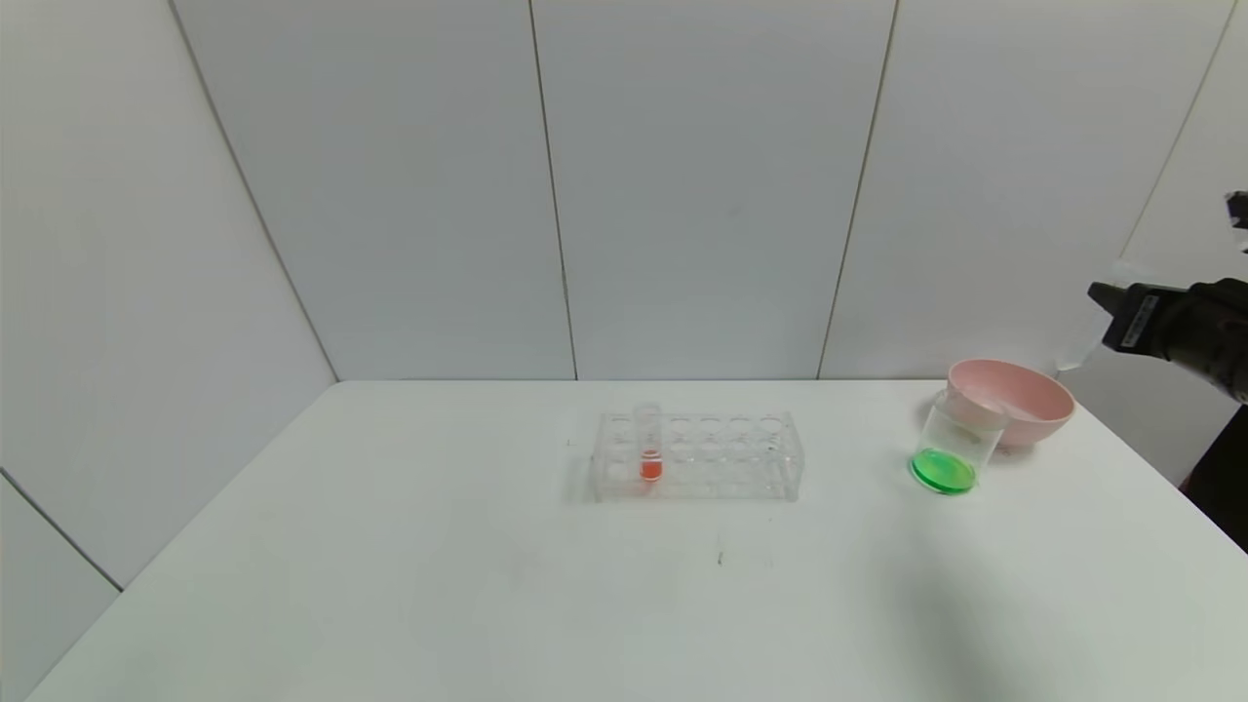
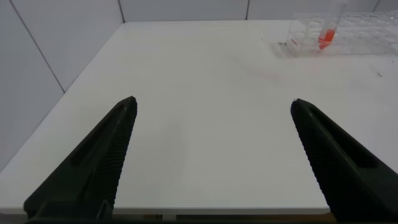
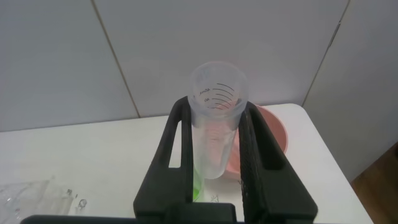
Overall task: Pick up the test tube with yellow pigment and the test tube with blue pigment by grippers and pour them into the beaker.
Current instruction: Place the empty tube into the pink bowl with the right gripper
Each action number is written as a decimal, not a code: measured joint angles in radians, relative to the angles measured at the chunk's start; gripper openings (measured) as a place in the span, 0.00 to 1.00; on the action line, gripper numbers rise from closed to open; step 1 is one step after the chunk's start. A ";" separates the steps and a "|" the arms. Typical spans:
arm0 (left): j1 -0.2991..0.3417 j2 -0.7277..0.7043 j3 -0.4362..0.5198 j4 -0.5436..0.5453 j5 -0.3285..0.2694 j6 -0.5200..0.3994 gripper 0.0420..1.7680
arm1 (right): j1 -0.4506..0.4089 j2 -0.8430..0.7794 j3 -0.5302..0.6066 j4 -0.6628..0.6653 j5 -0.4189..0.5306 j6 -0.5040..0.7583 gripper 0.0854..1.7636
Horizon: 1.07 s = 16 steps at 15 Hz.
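Nearest to the robot, well off to the left of the beaker (image 1: 954, 450), the left gripper (image 2: 214, 102) hangs over the bare white table (image 1: 390, 546) with its fingers spread wide and nothing between them. Farther in, also left of the beaker, a clear rack (image 1: 694, 456) holds a single red-orange tube (image 1: 650, 453).

The beaker itself stands upright with green liquid in its bottom, touching or just in front of a pink bowl (image 1: 1024, 400); I cannot tell which. Above and to the right of the beaker, past the bowl, the right gripper (image 3: 216, 107) is clamped on an empty test tube (image 3: 214, 149), pinching it across the upper body below the rim.

That tube looks light, rigid, smooth and breakable; a mid-body pinch with modest force seems safest, since clear walls likely slip.

No yellow or blue liquid shows anywhere, so I cannot say which pigment the held tube carried, and the second tube is out of sight. The green suggests both went in. The right arm is cut off at the head view's edge, where the tube is barely visible against the wall.
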<state>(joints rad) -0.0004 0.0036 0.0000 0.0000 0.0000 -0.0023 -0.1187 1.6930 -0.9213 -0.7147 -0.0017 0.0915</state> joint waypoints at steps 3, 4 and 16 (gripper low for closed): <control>0.000 0.000 0.000 0.000 0.000 0.000 1.00 | -0.015 0.169 -0.130 -0.020 -0.018 -0.001 0.24; 0.000 0.000 0.000 0.000 0.000 0.000 1.00 | -0.020 0.220 -0.173 -0.020 -0.032 -0.001 0.24; 0.000 0.000 0.000 0.000 0.000 0.000 1.00 | -0.074 0.536 -0.435 -0.013 -0.061 -0.002 0.48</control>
<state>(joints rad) 0.0000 0.0036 0.0000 0.0000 0.0000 -0.0028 -0.1932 2.2291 -1.3562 -0.7279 -0.0626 0.0898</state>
